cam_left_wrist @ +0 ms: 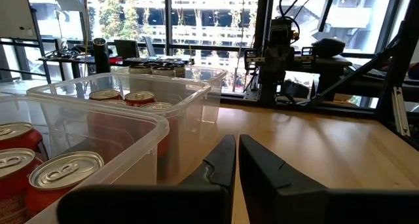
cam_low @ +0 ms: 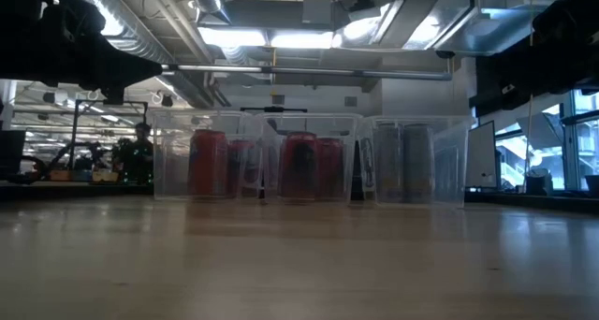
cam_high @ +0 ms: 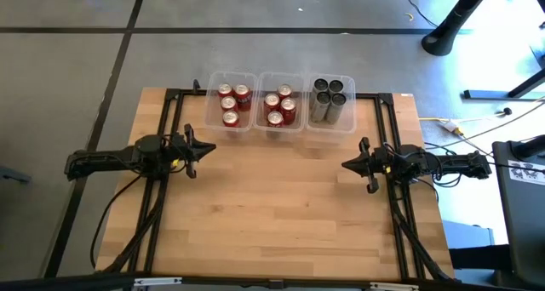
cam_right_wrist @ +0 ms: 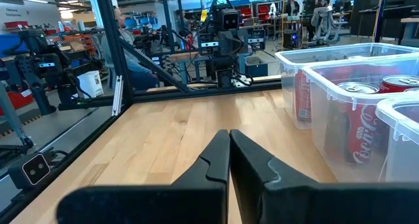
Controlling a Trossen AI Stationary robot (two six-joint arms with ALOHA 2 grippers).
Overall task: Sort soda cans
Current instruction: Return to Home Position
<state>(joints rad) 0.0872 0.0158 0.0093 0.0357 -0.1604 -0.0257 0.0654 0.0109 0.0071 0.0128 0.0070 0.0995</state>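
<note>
I see my left hand and right hand both pressed together over the tabletop; soda cans sit in three bins.

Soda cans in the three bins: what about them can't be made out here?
- Label print: too small in the high view; blurred behind the walls of the clear bins in the low view.
- Red cans: rear ones hidden by front ones, low view.
- Grey cans: far off, mostly tops show, left wrist view.

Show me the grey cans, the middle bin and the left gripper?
grey cans [cam_high: 324,98], high view, one can's top
middle bin [cam_high: 266,81], high view, bare corner
left gripper [cam_high: 211,148], high view, between its fingertips
</note>
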